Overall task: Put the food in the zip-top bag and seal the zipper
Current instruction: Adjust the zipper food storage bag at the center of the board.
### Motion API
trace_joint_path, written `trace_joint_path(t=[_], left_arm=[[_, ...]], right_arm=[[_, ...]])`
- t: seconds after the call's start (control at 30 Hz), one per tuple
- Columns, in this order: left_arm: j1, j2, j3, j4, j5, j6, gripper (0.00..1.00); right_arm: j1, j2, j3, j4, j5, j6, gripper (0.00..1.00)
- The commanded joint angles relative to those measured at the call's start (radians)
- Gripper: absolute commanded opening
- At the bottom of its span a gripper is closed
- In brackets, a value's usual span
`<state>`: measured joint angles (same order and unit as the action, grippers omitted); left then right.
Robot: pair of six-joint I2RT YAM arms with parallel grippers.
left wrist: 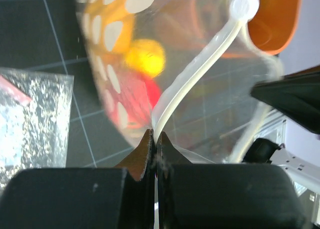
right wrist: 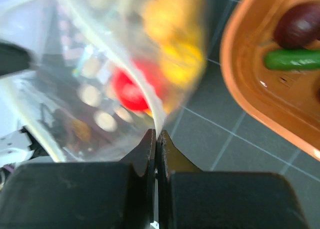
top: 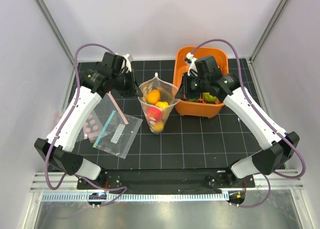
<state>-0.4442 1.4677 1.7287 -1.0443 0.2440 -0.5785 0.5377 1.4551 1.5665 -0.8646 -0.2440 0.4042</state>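
Dotted bag point(top: 173, 95) with mangoes point(top: 153, 96) and apple point(top: 153, 112), basket point(top: 200, 51) with green piece point(right wrist: 292, 59)

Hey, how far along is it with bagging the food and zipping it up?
Done: mangoes and a red apple sit in the zip-top bag. In hand: left gripper and right gripper each pinch its mouth edge, holding it open. Left: a purple piece and green food lie in the orange basket; the zipper is unsealed.

We see the food point(right wrist: 131, 89) inside the zip-top bag point(right wrist: 92, 95) only as blurs; the orange basket point(right wrist: 250, 89) runs off the edge.
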Motion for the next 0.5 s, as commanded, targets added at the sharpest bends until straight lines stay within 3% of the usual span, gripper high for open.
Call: trace_joint_path(t=[0.0,0.1,0.27,0.37,0.47], left_arm=[[-0.002,-0.017,-0.041,0.043,0.054,-0.027,0.0],[-0.002,0.006,-0.012,0.017,0.055,-0.011,0.0],[0.004,0.037,0.045,-0.016,0.054,0.003,0.0],[0.004,0.04,0.051,-0.029,0.044,0.026,0.04],[0.018,0.049,0.06,-0.039,0.063,0.042,0.06]], right_arm=[[0.037,-0.035,0.012,0.143,-0.116,0.022,0.01],[0.088,-0.01,0.068,0.151,-0.109,0.007,0.01],[0.076,0.073,0.107,0.035,0.052,0.016,0.01],[0.073,0.074,0.077,0.035,-0.055,-0.016,0.01],[0.12,0.012,0.015,0.13,-0.066,-0.034,0.01]])
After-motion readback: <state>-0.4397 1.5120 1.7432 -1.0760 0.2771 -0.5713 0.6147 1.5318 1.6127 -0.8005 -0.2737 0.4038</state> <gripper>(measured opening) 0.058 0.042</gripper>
